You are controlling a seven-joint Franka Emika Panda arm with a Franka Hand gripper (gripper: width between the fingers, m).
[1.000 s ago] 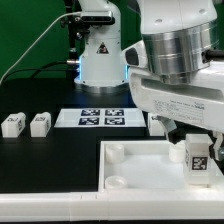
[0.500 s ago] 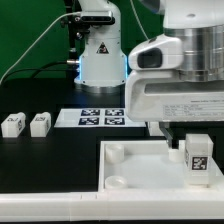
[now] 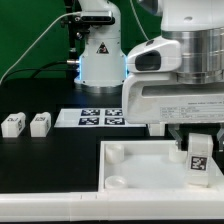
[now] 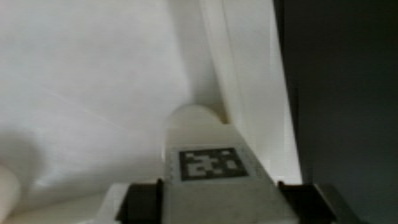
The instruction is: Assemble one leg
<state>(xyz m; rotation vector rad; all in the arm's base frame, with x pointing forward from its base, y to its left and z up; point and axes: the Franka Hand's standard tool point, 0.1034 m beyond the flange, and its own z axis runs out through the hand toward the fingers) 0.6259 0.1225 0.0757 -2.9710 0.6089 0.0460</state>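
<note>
Black table [image 3: 40,170]: open room is seen to the exterior view's left of the plate but a white rail runs along its near edge. Plate [image 3: 150,165] lies near, at the exterior view's right. A raised rim is seen on its far and left edges, with a far socket [image 3: 115,152] and a near socket [image 3: 117,184] at the left corners; the middle is bare. Marker board [image 3: 100,118] lies beyond the plate, apart from it. Outer spare leg [image 3: 12,124] and inner spare leg [image 3: 40,123] are set far left, well apart from the plate.

Gripper [image 3: 197,146] is held over the plate's right side, narrowed onto the leg [image 3: 198,163], which is upright with its tag facing the camera. In the wrist view, pads [image 4: 143,203] are pressed on both leg sides, and the plate edge runs just beside the leg. Leg-to-plate contact cannot be told.
</note>
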